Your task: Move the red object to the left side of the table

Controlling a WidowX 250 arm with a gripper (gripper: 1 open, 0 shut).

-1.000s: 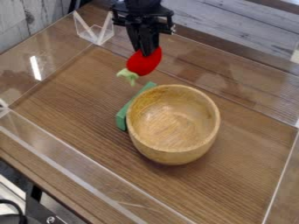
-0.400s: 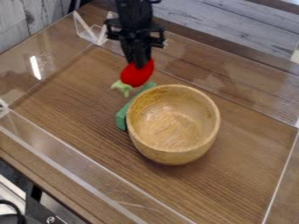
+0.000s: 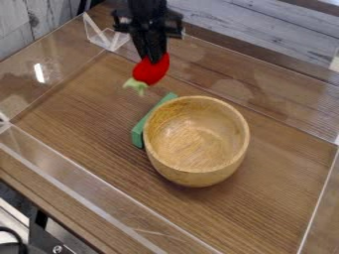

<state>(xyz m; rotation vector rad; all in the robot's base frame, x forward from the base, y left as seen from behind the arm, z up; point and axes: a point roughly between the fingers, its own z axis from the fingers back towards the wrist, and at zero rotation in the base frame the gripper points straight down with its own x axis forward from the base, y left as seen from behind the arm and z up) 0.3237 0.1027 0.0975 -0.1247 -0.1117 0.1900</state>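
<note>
So your red object [image 3: 153, 68] is up off the table [image 3: 79, 149] right now, hanging over the far half of the surface, a bit toward the far left corner. Its green leafy bit sticks out at the lower left. Your gripper [image 3: 154, 62] comes straight down on it from above, and the dark fingers are pinched on the top of the fruit, so it's held, not resting on anything. Just below and to the right of it you've got the flat green block [image 3: 149, 121] lying on the wood, tucked against the left side of the wooden bowl [image 3: 196, 140]. The bowl sits upright around the middle of the surface. Clear acrylic walls [image 3: 79, 203] run along the edges.
</note>
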